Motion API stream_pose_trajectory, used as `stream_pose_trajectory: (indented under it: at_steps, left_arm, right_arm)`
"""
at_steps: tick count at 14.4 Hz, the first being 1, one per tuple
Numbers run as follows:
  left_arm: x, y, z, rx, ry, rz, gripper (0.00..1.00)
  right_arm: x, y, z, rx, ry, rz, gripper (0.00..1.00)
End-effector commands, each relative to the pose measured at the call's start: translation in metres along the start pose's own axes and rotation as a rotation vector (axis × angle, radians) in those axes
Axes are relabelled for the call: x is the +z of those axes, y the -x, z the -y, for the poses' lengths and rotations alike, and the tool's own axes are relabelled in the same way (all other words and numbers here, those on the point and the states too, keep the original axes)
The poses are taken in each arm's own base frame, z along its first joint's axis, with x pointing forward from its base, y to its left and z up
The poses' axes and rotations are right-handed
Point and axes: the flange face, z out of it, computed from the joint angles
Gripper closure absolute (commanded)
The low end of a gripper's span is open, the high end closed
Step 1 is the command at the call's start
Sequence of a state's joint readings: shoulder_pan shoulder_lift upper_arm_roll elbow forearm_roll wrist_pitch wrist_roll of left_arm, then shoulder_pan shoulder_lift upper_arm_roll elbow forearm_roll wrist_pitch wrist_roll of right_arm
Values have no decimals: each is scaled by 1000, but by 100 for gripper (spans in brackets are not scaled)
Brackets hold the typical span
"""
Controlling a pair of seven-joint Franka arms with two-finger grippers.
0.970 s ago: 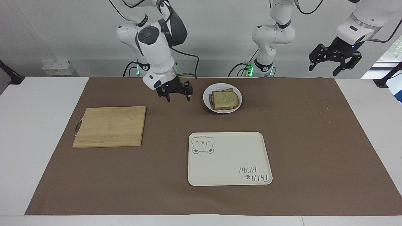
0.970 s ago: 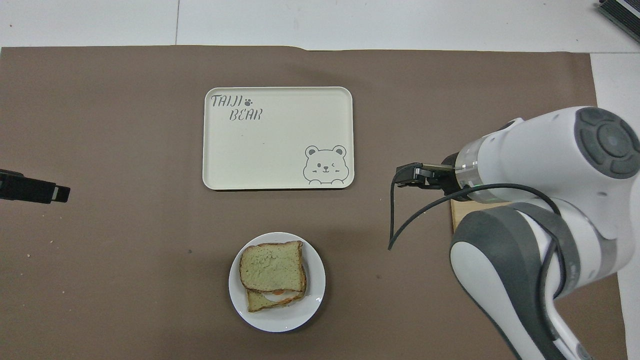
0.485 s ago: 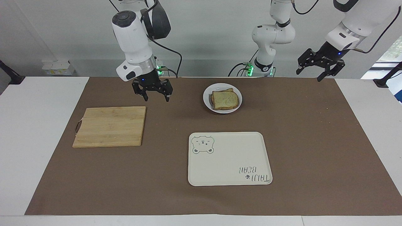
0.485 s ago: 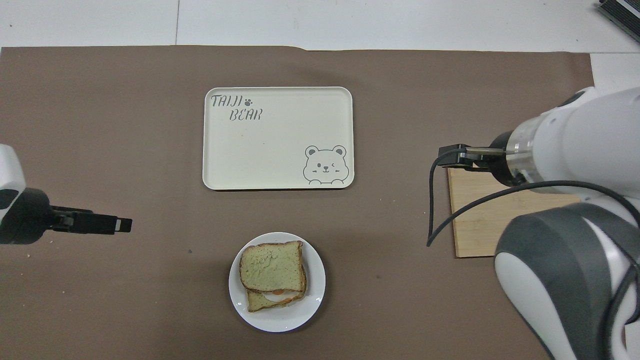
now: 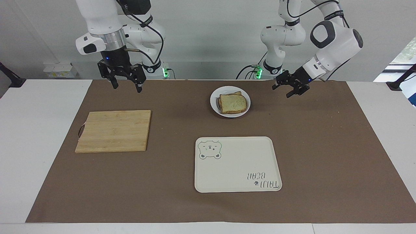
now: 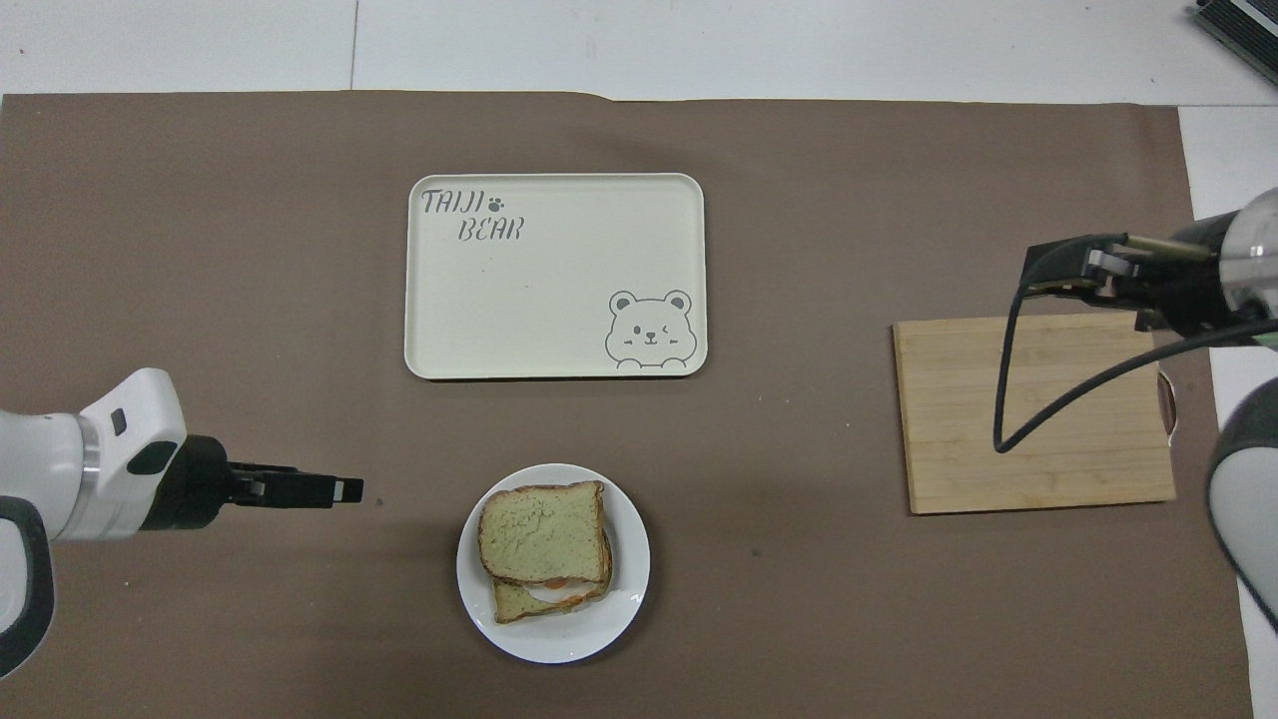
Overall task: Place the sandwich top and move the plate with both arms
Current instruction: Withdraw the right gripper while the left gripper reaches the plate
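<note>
Small round white plate (image 5: 230,101), at 6 o'clock of the cream bear tray (image 5: 237,164), carrying the pale brown-crusted sandwich top (image 5: 232,103) on the egg toast: rigid, smooth, likely slippery (bread soft, crushable), best gripped at rim edges; left gripper (image 5: 291,87) and right gripper (image 5: 123,78) both spread, empty.

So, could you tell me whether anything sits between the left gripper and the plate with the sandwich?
Nothing visible does. The left gripper hangs open over bare mat beside the plate, toward the left arm's end of the table. The sandwich top lies on the stack on the plate. The right gripper waits near the cutting board.
</note>
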State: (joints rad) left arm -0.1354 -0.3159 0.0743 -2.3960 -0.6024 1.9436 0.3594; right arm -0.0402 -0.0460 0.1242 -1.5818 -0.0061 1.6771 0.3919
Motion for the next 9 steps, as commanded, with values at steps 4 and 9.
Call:
stream_pose_trajectory:
  at_steps: [4,9]
  left_arm:
    - [74,41,30,-28,129,-34,0]
    - [109,55,27,-71,188,-57,13]
  right_arm:
    - [-27,-12,-71,40,16,3,0]
    - [-13,-7,-101,-27,31,45,0]
